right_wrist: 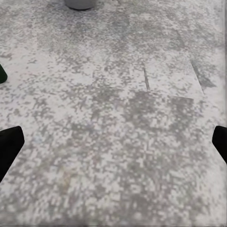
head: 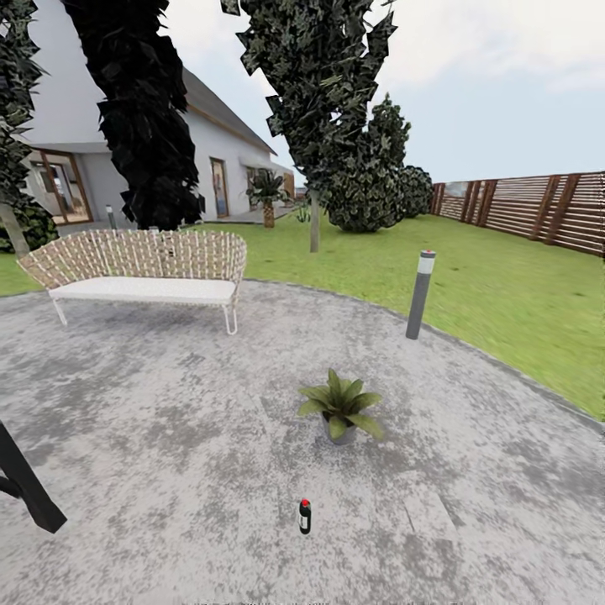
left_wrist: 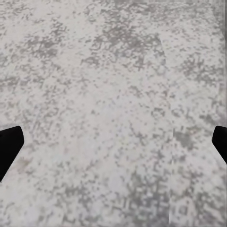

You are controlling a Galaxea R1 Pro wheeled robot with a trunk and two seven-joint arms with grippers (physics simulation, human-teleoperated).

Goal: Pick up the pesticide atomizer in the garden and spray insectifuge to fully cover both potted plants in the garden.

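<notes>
The pesticide atomizer (head: 305, 516) is a small dark bottle with a red top and a pale label, standing upright on the grey paved patio (head: 168, 437) of the garden. Just beyond it stands one potted plant (head: 340, 407), a low rosette of broad green leaves over a small grey pot. My left gripper (left_wrist: 113, 146) hangs open over bare paving, its black fingertips (left_wrist: 9, 144) at the frame's edges. My right gripper (right_wrist: 113, 146) is open too, over paving, with a grey pot (right_wrist: 79, 4) ahead of it and a dark green sliver (right_wrist: 2, 74) at the frame's edge.
A wicker bench (head: 143, 269) stands at the patio's far left. A grey bollard lamp (head: 419, 294) rises at the patio's right rim, with lawn (head: 504, 286) and a brown slat fence (head: 538, 206) beyond. Trees (head: 328, 109) and a house (head: 210, 160) stand behind. A dark arm link (head: 25, 483) crosses the lower left.
</notes>
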